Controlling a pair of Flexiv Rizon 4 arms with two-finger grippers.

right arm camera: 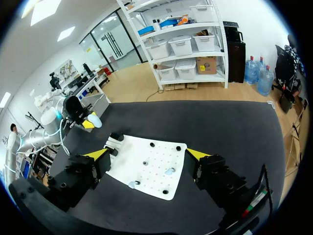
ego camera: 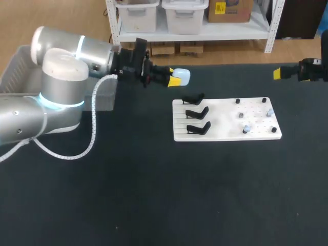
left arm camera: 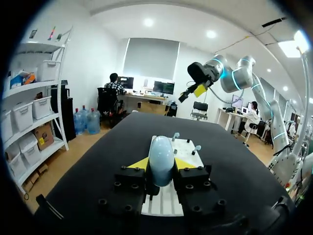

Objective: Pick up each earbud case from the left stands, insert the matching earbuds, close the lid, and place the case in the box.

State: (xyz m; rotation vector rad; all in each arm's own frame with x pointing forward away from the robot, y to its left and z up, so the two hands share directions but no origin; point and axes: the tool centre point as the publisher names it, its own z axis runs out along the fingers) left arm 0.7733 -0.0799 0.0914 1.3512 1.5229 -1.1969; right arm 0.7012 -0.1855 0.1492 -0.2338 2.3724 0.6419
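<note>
Earbud case [ego camera: 182, 76]: pale blue and rounded, held off the surface just behind the white board's far-left corner; its lid looks closed.
Left gripper [ego camera: 174, 78]: clamped on the case from both sides, with the yellow tips pressed against its flanks.
Long axis: the case lies lengthwise along the fingers, its rounded end sticking out past the tips and pointing towards the board.
Key relation: the earbuds [ego camera: 246, 128], small pale pieces on pegs, sit on the board's right half, ahead of and below the held case. They are nearer the right arm.
Right gripper [ego camera: 277, 73]: fingers wide apart and holding nothing, well away from the case at the surface's far right edge. Its own wrist view looks down on the board.
Stands [ego camera: 197, 113]: three black cradles on the board's left half, with no case visible on any of them.
White board [ego camera: 220, 120]: flat, rectangular and pegged.
Box [ego camera: 15, 66]: a grey bin at the far left, behind the left arm.
Surface [ego camera: 154, 195]: matte black.
</note>
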